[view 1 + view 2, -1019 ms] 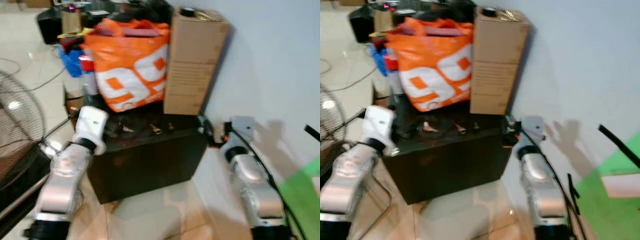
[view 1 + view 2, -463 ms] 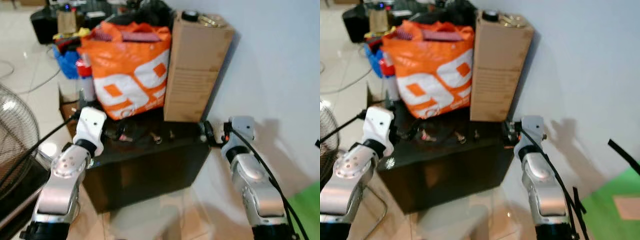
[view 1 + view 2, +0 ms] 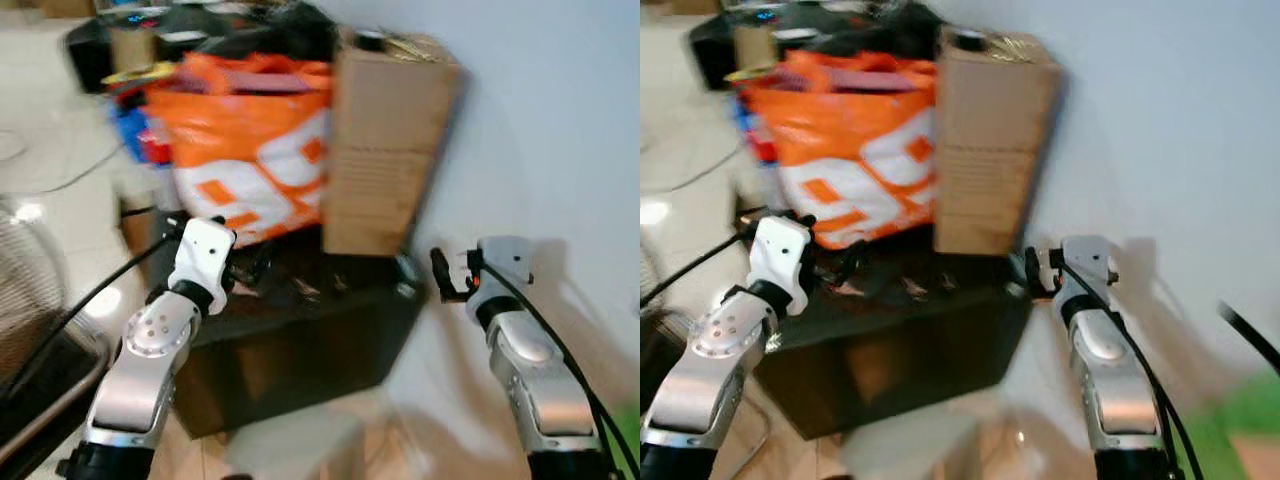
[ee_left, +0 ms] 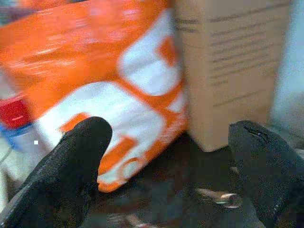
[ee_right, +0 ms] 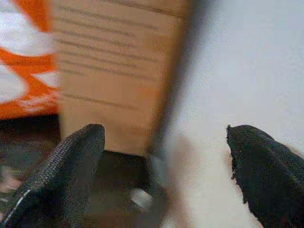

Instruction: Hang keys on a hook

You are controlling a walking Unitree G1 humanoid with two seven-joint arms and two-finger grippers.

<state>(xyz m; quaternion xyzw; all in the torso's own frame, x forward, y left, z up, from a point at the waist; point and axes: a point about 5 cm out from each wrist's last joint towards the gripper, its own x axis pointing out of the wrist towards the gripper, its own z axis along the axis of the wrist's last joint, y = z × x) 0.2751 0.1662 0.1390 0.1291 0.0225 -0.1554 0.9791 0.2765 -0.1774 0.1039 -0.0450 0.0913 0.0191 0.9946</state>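
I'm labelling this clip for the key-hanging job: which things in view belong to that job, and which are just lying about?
For the job:
- keys, small metal pieces on the dark cabinet
- left gripper, open above the cabinet top
- right gripper, open near the wall

Just lying about:
- orange bag
- cardboard box
- fan

No hook can be made out.

Low black box-like stand against the pale wall. On top: orange-and-white plastic shopping bag toward the left, tall brown cardboard box upright just beside it on the right. In front of both, small blurred metallic bits scattered on the dark top.
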